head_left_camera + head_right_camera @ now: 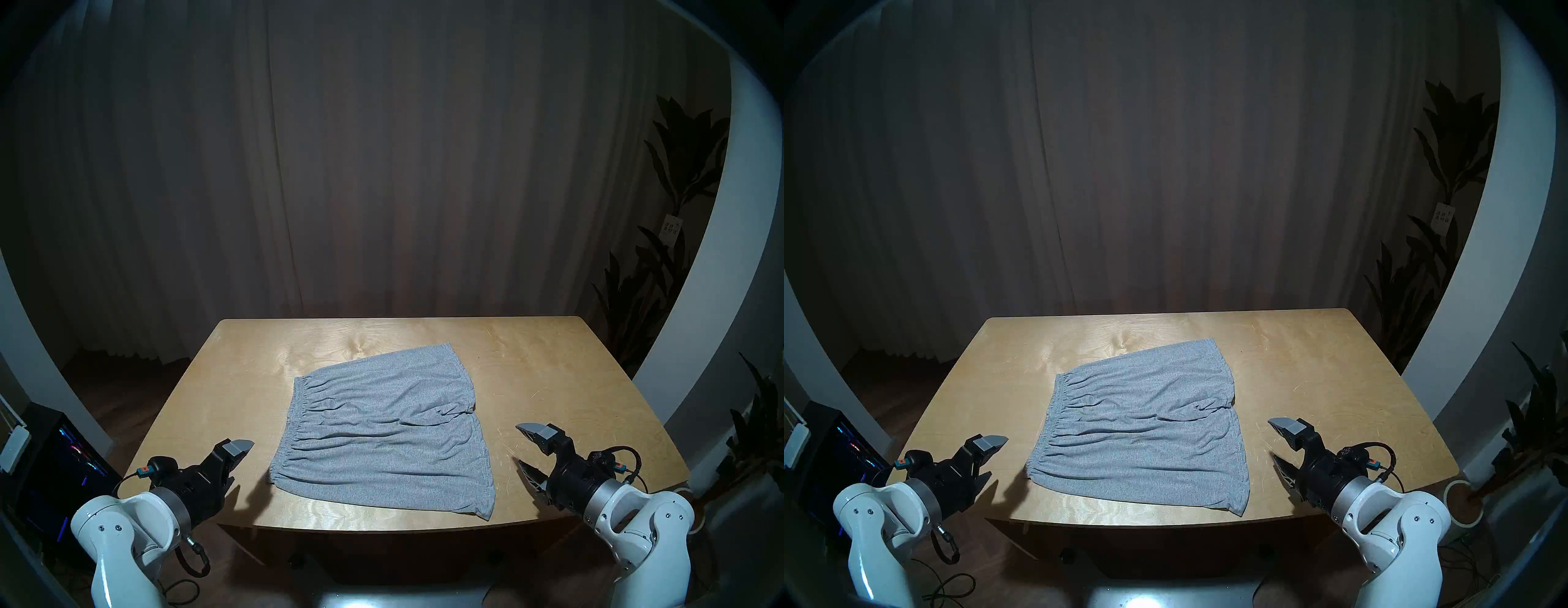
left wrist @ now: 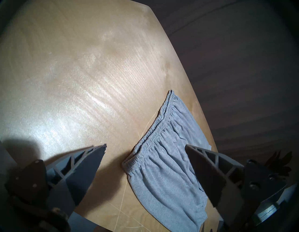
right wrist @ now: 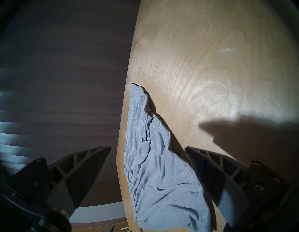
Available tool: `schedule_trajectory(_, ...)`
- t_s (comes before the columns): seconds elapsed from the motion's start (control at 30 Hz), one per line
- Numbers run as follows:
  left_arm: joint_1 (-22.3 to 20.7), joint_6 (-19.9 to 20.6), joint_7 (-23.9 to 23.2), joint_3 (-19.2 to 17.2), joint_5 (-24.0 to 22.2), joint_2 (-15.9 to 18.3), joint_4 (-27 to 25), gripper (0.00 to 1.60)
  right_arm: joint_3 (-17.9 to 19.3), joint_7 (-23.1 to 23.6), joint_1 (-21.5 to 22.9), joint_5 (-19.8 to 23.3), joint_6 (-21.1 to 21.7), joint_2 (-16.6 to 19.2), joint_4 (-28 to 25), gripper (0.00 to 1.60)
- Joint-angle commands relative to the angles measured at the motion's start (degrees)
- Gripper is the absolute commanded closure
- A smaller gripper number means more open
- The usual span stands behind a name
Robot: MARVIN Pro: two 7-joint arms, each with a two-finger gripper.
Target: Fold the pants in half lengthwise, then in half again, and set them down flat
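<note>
The light grey pants (image 1: 382, 429) (image 1: 1144, 429) lie spread out on the wooden table (image 1: 551, 382), with the gathered waistband (image 1: 288, 424) to the left and both leg hems to the right. My left gripper (image 1: 239, 463) (image 1: 996, 457) hovers open just left of the waistband's near corner, holding nothing. In the left wrist view, that corner of the pants (image 2: 169, 162) shows between the left gripper's (image 2: 145, 145) fingers. My right gripper (image 1: 518, 443) (image 1: 1273, 439) stands open to the right of the near leg hem. The right wrist view shows the wrinkled pants (image 3: 153, 170) ahead of the right gripper (image 3: 148, 147).
The pants' near leg corner (image 1: 483, 516) lies close to the table's front edge. Bare wood surrounds the pants on the other sides. A dark curtain hangs behind. Potted plants (image 1: 662, 271) stand at the right, and a lit computer case (image 1: 55, 467) sits on the floor at the left.
</note>
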Motion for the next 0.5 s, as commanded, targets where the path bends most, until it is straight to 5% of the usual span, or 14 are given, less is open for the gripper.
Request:
schedule_trajectory(0.0,0.3,-0.1,0.3,1.1,-1.3,2.1,0.0,0.00,-1.4,-3.3,-0.1,3.6,0.0,-0.2,-1.6,0.00)
schedule_trajectory(0.47,-0.4,-0.1,2.5,4.0,-2.9,6.1,4.1,0.00,-3.4,-12.2,-0.3,8.8,-0.2,0.1,-1.8,0.00)
